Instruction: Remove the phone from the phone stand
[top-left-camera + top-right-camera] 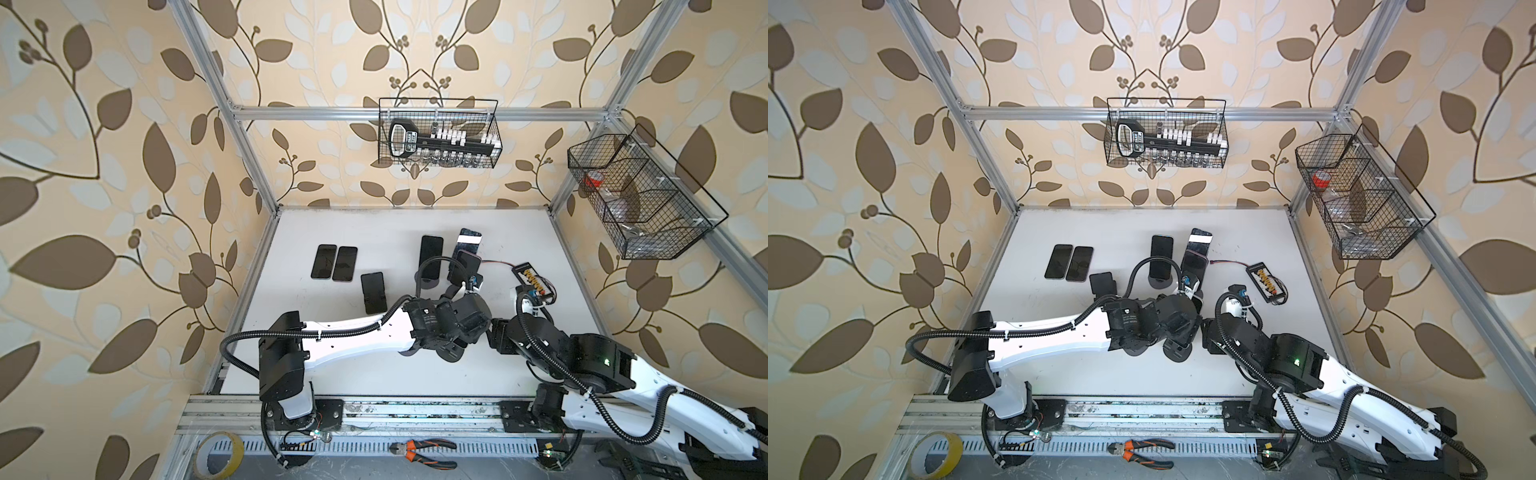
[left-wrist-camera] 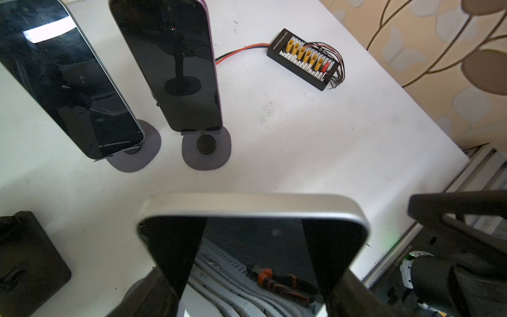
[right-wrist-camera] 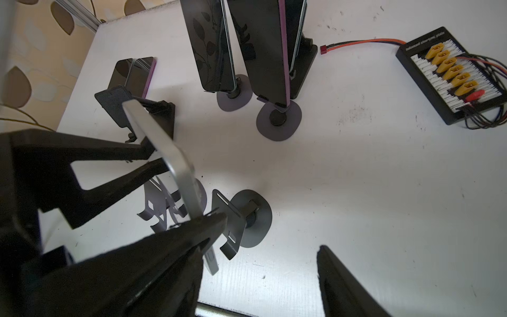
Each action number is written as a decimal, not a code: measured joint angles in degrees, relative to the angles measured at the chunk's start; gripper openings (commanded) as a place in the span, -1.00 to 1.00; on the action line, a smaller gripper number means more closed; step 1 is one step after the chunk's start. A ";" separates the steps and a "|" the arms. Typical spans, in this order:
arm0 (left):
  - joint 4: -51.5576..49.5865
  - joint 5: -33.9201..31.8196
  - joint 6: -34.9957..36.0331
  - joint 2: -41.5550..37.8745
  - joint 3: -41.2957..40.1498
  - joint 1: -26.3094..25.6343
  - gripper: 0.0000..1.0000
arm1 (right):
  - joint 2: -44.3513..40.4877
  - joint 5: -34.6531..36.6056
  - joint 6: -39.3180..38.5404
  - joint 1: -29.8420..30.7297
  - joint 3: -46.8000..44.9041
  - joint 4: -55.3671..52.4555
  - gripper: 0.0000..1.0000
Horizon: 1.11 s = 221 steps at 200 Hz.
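Table (image 1: pixel 353 224): white, matte, scuffed, flat.
Walls (image 1: pixel 104 124): beige leaf-print wallpaper.
Left hand (image 2: pixel 252 247): pinching silver-edged phone (image 2: pixel 252 204).
Right hand (image 3: pixel 267 233): spread beside metal phone stand (image 3: pixel 255 219).

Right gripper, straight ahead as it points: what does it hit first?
Likely the grey stand: its plate sits right at one fingertip of the right gripper. Beyond that, bare table. Depth is unclear.

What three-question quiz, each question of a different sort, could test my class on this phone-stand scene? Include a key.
1. True or false: the left pincer is shut on the silver-edged phone.
2. How many phones lie flat, side by side, on the table?
3. Fill in: the plugs on the black charging board are ____.
Key: 1 true; 2 two; 3 yellow.
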 measured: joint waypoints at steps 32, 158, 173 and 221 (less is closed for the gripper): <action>-1.33 -0.28 0.09 -2.60 -0.44 0.04 0.30 | 1.36 -1.38 -0.17 0.00 0.11 1.44 0.34; -10.40 -1.73 -1.22 -11.61 -3.87 0.13 0.30 | 9.44 -5.62 -3.23 -0.04 2.34 10.05 0.34; -11.56 -1.70 -1.53 -13.33 -3.87 0.17 0.30 | 10.27 -6.05 -4.15 -0.04 3.26 11.02 0.34; -15.67 -1.09 -2.49 -17.16 -3.87 2.95 0.29 | 12.92 -6.99 -6.45 -0.04 5.73 14.64 0.34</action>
